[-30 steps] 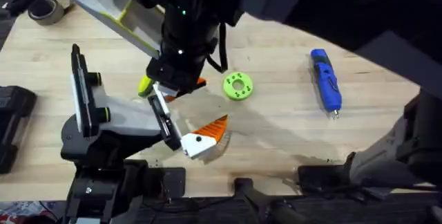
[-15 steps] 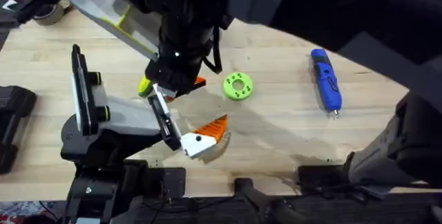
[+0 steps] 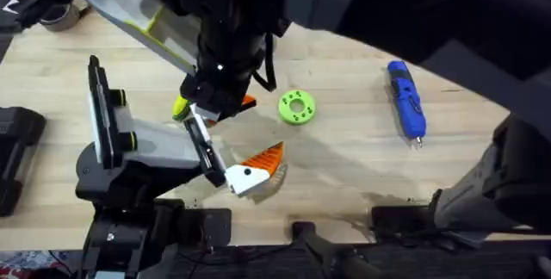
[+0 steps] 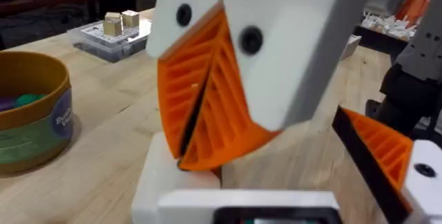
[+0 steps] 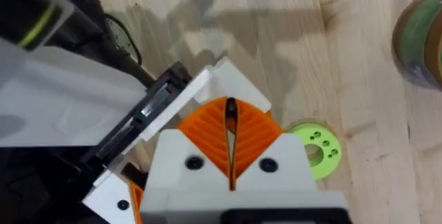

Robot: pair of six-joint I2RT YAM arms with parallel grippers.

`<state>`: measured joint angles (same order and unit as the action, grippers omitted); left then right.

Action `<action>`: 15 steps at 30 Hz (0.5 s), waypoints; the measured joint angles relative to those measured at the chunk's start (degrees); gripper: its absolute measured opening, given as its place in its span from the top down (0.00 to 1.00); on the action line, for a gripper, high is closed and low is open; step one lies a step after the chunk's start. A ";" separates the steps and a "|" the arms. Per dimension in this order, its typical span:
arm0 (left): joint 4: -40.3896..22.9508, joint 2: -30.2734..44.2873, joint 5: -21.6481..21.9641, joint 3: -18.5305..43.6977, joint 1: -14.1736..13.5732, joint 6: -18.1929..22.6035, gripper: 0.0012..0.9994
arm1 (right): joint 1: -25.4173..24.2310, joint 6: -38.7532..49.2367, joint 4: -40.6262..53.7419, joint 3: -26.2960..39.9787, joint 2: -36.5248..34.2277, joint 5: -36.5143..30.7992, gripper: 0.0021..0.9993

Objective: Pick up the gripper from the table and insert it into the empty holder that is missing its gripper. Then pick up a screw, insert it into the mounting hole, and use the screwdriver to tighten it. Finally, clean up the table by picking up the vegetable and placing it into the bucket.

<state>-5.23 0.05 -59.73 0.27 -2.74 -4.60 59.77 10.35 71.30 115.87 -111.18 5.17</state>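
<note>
**Desk:** What is the right claw doing?

**Me:** I see the right gripper (image 5: 230,117) pressed together. Its orange ribbed pads (image 5: 257,135) meet along one dark seam, and I cannot make out anything between them. Overhead, it hangs left of centre in the frame, under the big dark arm that reaches across from the upper right.

**Desk:** And the left one?

**Me:** The left gripper (image 3: 255,170) sits just below centre, low over the wooden table (image 3: 344,171). It shows white with an orange pad. It is apart. Its wrist camera looks straight at the right gripper's closed tips, which point down close in front of it.

**Desk:** What lies next to them?

**Me:** A green ring-shaped disc (image 3: 297,107) lies flat just right of the right gripper, apart from it.

**Desk:** Where is the screwdriver?

**Me:** The blue screwdriver (image 3: 406,98) lies flat on the table in the upper right, well apart from both grippers. Its thin bit points toward the lower edge of the frame.

**Desk:** Anything farther out?

**Me:** A roll of tape (image 3: 58,14) is in the upper left corner. On the left wrist camera I see a tan round tub (image 4: 34,117) standing on the table and a clear box of wooden blocks (image 4: 110,34) beyond it.
</note>
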 joint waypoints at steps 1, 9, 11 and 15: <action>0.02 0.00 0.06 0.00 0.00 -0.02 0.01 | 0.00 0.00 -0.11 0.00 -0.02 0.00 0.99; 0.09 -0.01 0.64 0.00 0.00 0.00 0.01 | 0.00 0.00 -1.50 0.01 -0.02 -0.02 0.99; 0.08 -0.02 0.64 0.00 0.00 0.00 0.01 | 0.00 0.00 -1.50 0.00 -0.02 -0.03 0.99; 0.09 0.00 0.64 0.00 0.00 0.00 0.01 | 0.00 0.00 -1.50 0.01 -0.01 -0.02 0.99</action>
<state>-5.15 0.05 -59.09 0.27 -2.74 -4.60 59.77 10.35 69.80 115.88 -111.18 5.15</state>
